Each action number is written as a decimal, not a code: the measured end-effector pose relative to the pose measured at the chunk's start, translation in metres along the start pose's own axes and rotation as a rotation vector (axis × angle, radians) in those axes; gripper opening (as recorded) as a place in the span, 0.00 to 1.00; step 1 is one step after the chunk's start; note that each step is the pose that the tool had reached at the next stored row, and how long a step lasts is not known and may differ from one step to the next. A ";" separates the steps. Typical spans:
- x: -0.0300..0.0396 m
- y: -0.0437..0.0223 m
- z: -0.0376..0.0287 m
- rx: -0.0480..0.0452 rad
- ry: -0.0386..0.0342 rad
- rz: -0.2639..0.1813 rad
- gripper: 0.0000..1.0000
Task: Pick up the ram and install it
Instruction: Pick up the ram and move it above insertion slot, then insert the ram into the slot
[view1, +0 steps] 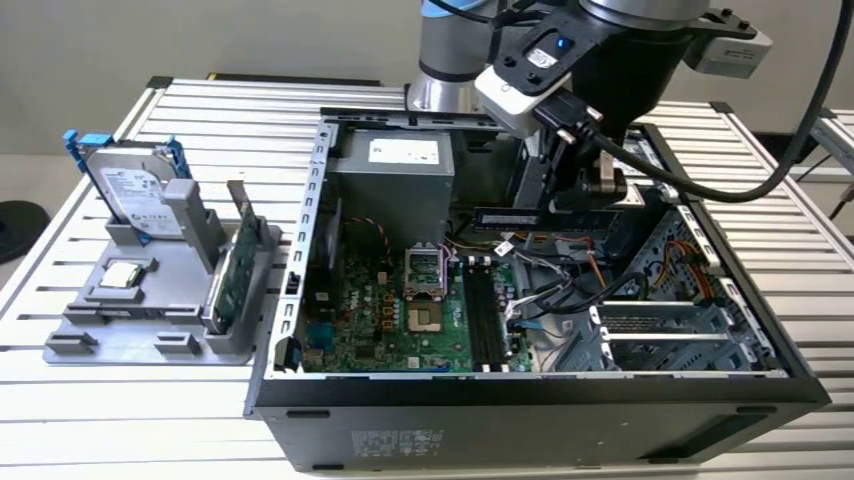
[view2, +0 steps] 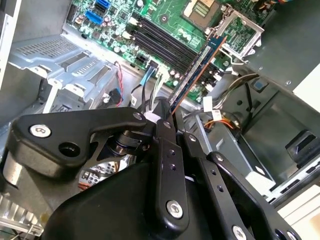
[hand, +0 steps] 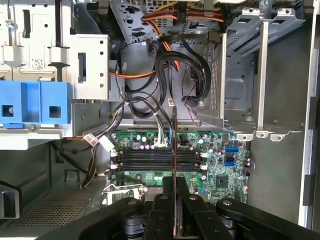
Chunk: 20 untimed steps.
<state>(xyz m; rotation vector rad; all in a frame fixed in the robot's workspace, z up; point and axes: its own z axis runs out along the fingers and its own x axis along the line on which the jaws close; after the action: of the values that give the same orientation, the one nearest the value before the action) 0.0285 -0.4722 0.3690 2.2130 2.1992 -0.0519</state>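
My gripper (view1: 558, 205) hangs inside the open computer case (view1: 310, 250), shut on the ram (view1: 507, 217), a thin dark stick held level above the motherboard. In the second wrist view the ram (view2: 196, 71) juts out from between the black fingers (view2: 161, 116) toward the board. In the first wrist view the ram (hand: 174, 150) appears edge-on, rising from my gripper (hand: 174, 184) and crossing over the row of black memory slots (hand: 155, 159). The slots (view1: 483, 320) lie below the stick and apart from it.
A grey holder (view1: 80, 335) at the exterior view's left carries a silver hard drive with blue rails (view1: 134, 185) and a green expansion card (view1: 234, 270). Inside the case are the power supply (view1: 394, 180), loose cables (hand: 165, 55), the drive cage (view1: 667, 330) and the processor socket (view1: 424, 268).
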 end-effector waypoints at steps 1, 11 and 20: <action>0.0000 0.0000 0.0000 0.0000 -0.0001 0.000 0.00; 0.0020 0.0005 0.0000 0.0000 0.0001 0.000 0.00; 0.0086 0.0006 -0.0003 0.0000 0.0001 0.000 0.00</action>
<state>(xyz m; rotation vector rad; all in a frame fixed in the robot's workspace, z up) 0.0291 -0.4636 0.3690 2.2130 2.1993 -0.0518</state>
